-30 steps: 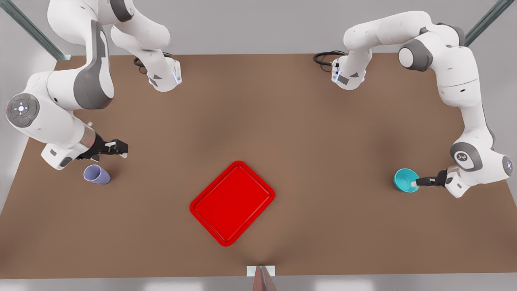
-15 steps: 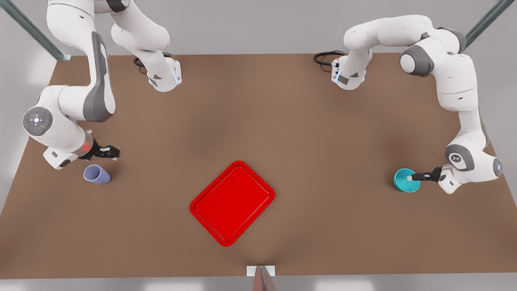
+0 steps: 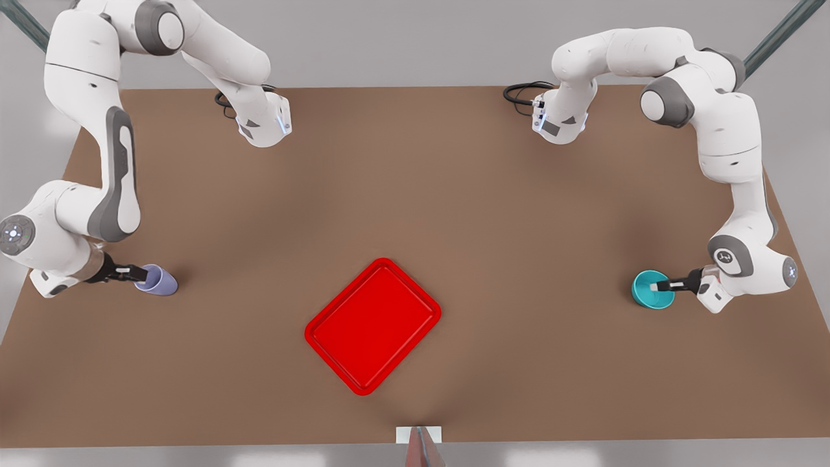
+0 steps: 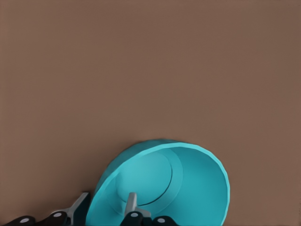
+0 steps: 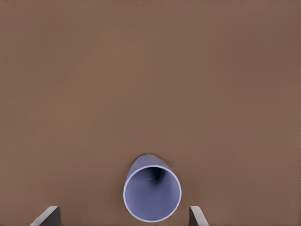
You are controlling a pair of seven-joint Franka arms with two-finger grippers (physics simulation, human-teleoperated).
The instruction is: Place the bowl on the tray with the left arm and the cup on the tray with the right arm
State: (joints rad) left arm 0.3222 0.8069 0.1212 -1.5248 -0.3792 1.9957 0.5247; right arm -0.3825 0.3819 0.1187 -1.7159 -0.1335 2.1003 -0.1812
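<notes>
A: OK, left gripper (image 3: 661,284)?
B: Jaws straddle the bowl (image 3: 650,290) rim, one finger (image 4: 131,203) inside, one outside; clamped or not, can't tell.
A: Right gripper (image 3: 137,274)?
B: Jaws spread wide, cup (image 3: 157,281) between them, untouched. Tray (image 3: 373,324) well apart from both.

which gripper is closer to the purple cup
Right. The right gripper is at the cup, open fingers either side of its rim. The left gripper is across the table, straddling the bowl wall.
</notes>
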